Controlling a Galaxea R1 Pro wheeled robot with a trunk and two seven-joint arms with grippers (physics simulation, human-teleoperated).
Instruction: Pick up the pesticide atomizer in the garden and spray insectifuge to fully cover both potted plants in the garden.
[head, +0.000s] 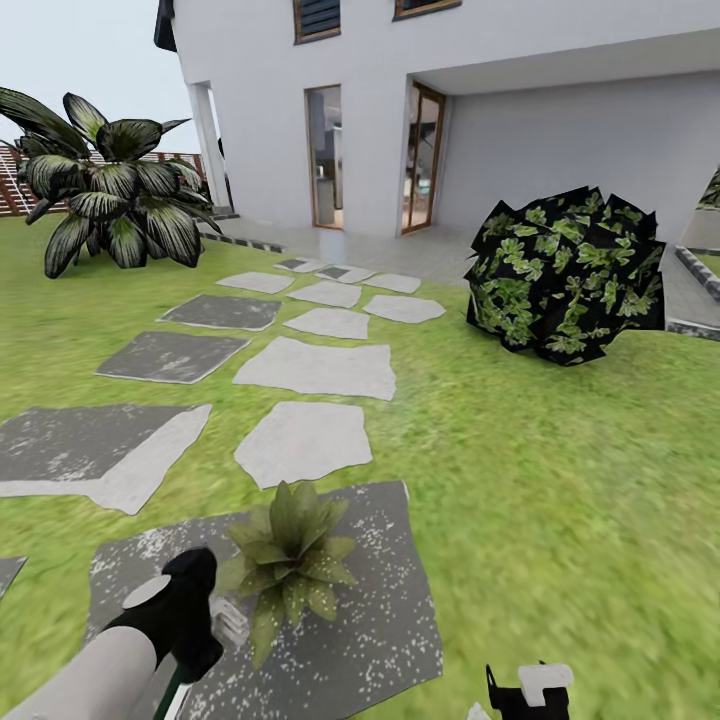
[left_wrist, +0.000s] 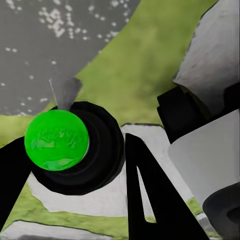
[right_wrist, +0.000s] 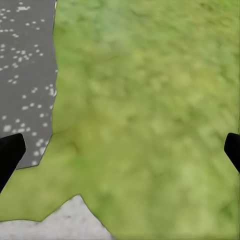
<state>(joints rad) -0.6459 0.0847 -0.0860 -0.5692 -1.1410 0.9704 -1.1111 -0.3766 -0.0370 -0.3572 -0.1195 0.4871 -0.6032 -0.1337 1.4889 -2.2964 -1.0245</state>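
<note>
Left gripper (left_wrist: 75, 170) clamped around the pesticide atomizer (left_wrist: 56, 140) beside a potted plant (head: 288, 562); right gripper (right_wrist: 120, 155) spread wide over lawn (right_wrist: 150, 100).

Pale grey arms, black joints and grippers.
The left arm (head: 95, 665) is a smooth light-grey tube ending in a black wrist; the right gripper (head: 528, 692) is black with a white block.

Just beside the black left tool (head: 190, 640), the potted plant (head: 288, 560) has olive-green leaves on a dark grey, white-speckled stepping stone (head: 380, 620). Between the tool's fingers, the pesticide atomizer (left_wrist: 56, 140) glows bright green.
</note>
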